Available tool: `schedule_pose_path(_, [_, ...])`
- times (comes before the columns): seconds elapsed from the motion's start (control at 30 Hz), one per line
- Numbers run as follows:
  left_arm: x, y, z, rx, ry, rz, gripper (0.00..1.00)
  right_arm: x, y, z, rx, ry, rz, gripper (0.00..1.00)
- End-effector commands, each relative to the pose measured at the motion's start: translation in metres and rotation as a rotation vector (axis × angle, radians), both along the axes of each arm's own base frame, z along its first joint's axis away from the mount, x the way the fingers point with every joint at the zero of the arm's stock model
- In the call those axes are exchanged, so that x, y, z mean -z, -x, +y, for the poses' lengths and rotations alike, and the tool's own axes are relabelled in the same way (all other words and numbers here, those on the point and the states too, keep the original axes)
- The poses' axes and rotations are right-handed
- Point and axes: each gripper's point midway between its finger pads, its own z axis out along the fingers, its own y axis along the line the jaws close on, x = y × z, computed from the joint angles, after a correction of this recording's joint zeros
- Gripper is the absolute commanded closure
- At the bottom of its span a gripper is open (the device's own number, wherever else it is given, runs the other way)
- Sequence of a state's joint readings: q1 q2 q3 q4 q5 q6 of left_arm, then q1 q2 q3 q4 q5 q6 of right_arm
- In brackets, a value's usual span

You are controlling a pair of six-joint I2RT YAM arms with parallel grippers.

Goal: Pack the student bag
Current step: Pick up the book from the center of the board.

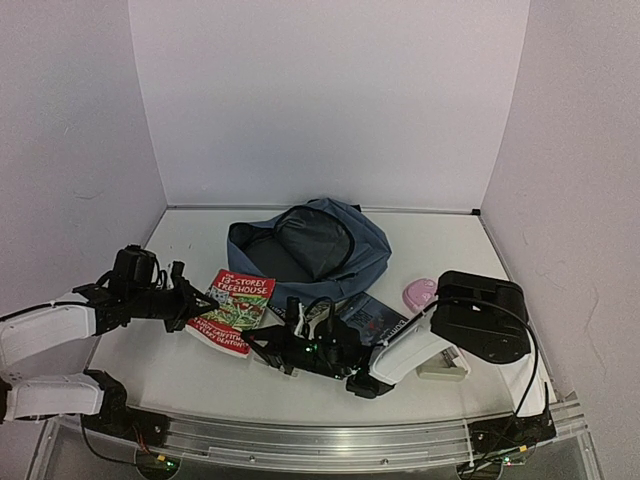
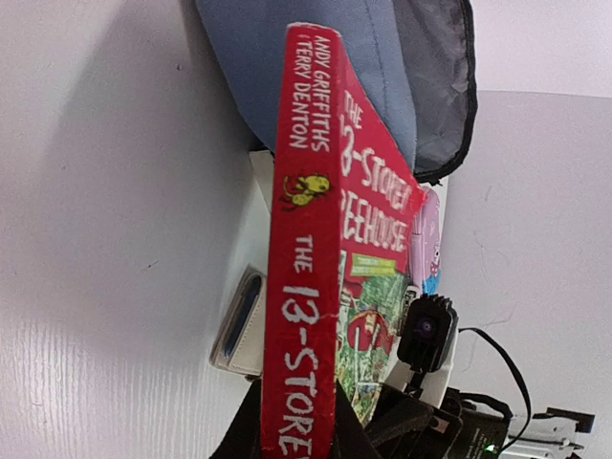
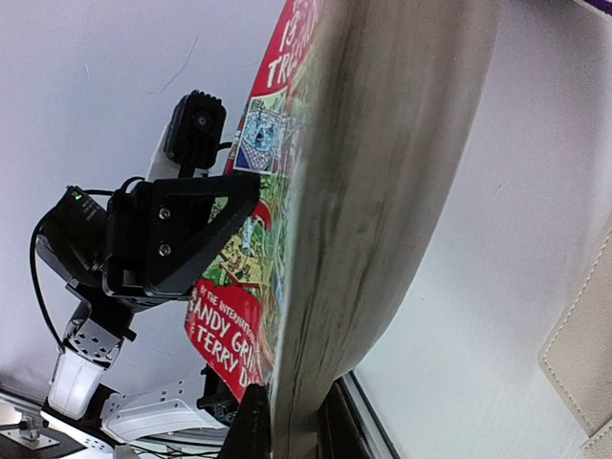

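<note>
The slate-blue student bag (image 1: 310, 250) lies open at the back middle, its dark lining showing; it also shows in the left wrist view (image 2: 287, 57). A red book, "The 13-Storey Treehouse" (image 1: 232, 305), is in front of it. My left gripper (image 1: 198, 308) is shut on the book's red spine (image 2: 301, 287), with a jaw on each side (image 2: 298, 421). My right gripper (image 1: 262, 345) is shut on the opposite page edge (image 3: 382, 191), the pages pinched between its fingers (image 3: 292, 421). The left gripper also shows in the right wrist view (image 3: 182, 239).
A pink case (image 1: 420, 292) lies right of the bag. A dark booklet (image 1: 375, 318) lies under my right arm. A beige wallet (image 1: 445, 365) sits at the front middle and shows in both wrist views (image 2: 239, 325) (image 3: 583, 354). White walls enclose the table.
</note>
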State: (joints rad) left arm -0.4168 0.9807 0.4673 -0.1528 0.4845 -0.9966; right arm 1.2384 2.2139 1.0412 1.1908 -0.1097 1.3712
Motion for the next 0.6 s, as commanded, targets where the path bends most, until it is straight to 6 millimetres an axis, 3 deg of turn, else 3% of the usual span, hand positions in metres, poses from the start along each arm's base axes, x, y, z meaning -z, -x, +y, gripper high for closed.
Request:
schedule_pose_path(0.0, [-0.023, -0.002, -0.002, -0.002, 0.046, -0.073, 1.00, -0.071, 0.007, 0.001, -0.021, -0.144, -0.160, 0.66])
schedule_pose_path(0.07, [-0.034, -0.001, -0.002, 0.004, 0.051, -0.122, 1.00, -0.076, 0.007, -0.003, -0.012, -0.115, -0.211, 0.39])
schedule_pose_path(0.1, [-0.040, 0.000, -0.001, 0.009, 0.054, -0.148, 1.00, -0.082, 0.006, -0.007, -0.001, -0.105, -0.233, 0.31])
schedule_pose_path(0.23, [-0.065, 0.006, -0.003, 0.073, 0.046, -0.259, 1.00, -0.094, -0.001, -0.023, 0.062, -0.006, -0.325, 0.10])
schedule_pose_path(0.33, [-0.083, 0.017, -0.014, 0.198, 0.068, -0.314, 1.00, -0.097, -0.010, -0.034, 0.106, 0.144, -0.410, 0.02])
schedule_pose_path(0.57, [-0.115, 0.049, -0.043, 0.469, 0.196, -0.347, 1.00, -0.114, -0.044, -0.082, 0.081, 0.397, -0.598, 0.02])
